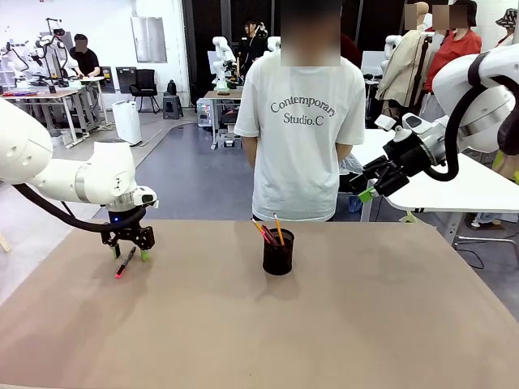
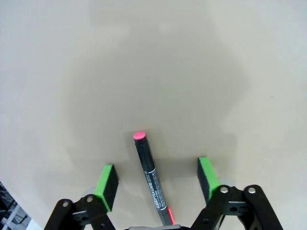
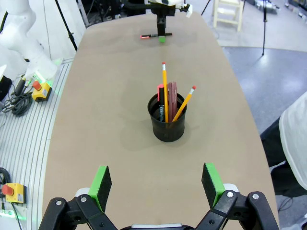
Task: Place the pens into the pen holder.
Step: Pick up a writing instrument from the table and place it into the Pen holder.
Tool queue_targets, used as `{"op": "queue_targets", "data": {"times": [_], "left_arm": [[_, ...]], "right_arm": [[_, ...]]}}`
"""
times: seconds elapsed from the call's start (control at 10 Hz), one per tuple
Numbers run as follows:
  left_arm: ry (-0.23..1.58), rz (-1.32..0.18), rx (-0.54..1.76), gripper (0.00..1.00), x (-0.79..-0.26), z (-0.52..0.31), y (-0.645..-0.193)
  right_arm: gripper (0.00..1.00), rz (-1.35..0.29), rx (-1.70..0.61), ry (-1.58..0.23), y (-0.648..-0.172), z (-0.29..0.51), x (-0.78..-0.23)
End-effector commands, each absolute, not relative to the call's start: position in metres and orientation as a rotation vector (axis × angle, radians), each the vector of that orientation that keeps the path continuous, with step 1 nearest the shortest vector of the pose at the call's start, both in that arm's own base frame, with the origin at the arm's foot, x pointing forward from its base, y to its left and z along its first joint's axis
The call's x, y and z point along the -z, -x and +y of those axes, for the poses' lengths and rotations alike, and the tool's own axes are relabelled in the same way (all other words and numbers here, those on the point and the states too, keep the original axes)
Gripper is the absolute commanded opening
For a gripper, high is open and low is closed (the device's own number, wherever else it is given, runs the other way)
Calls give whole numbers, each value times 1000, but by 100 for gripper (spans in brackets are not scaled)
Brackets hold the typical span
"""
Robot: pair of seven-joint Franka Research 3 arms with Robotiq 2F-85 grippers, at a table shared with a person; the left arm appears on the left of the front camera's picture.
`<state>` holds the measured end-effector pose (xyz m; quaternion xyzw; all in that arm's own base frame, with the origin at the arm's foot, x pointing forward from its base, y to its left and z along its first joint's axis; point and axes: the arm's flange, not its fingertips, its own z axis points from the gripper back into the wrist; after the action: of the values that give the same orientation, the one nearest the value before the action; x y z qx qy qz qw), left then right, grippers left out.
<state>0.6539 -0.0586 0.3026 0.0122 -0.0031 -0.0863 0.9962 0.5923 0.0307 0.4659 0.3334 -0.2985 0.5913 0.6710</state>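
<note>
A black marker with pink-red ends (image 2: 149, 175) lies flat on the tan table (image 1: 365, 324) at the far left, also the marker (image 1: 125, 263) in the front view. My left gripper (image 2: 157, 182) is down over it, open, one green pad (image 2: 106, 187) on each side with a gap to the marker. The black mesh pen holder (image 1: 278, 252) stands mid-table with several pens upright in it: two yellow pencils (image 3: 165, 86), a reddish-brown one (image 3: 171, 98) and a pink-red one (image 3: 160, 91). My right gripper (image 1: 369, 190) hangs open, raised beyond the table's far right, and faces the holder (image 3: 168, 125).
A person in a white T-shirt (image 1: 304, 121) stands at the table's far edge behind the holder, hands out of sight. A second white table (image 1: 462, 190) sits under my right arm. Bare tabletop surrounds the holder.
</note>
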Motion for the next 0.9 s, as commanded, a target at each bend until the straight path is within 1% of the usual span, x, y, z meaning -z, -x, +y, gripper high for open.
{"op": "queue_targets", "data": {"times": [0.0, 0.3, 0.4, 0.8], "left_arm": [[-20, -25, 147, 54, -303, -57, -657], [-16, -24, 156, 2, -306, -57, -656], [-17, -23, 156, 0, -307, -57, -655], [-8, 5, 159, 0, -310, -56, -652]], "right_arm": [[100, -674, -1333, -748, -592, 32, -467], [100, -674, -1333, -748, -592, 32, -467], [100, -674, -1333, -748, -592, 32, -467], [100, -674, -1333, -748, -592, 32, -467]]}}
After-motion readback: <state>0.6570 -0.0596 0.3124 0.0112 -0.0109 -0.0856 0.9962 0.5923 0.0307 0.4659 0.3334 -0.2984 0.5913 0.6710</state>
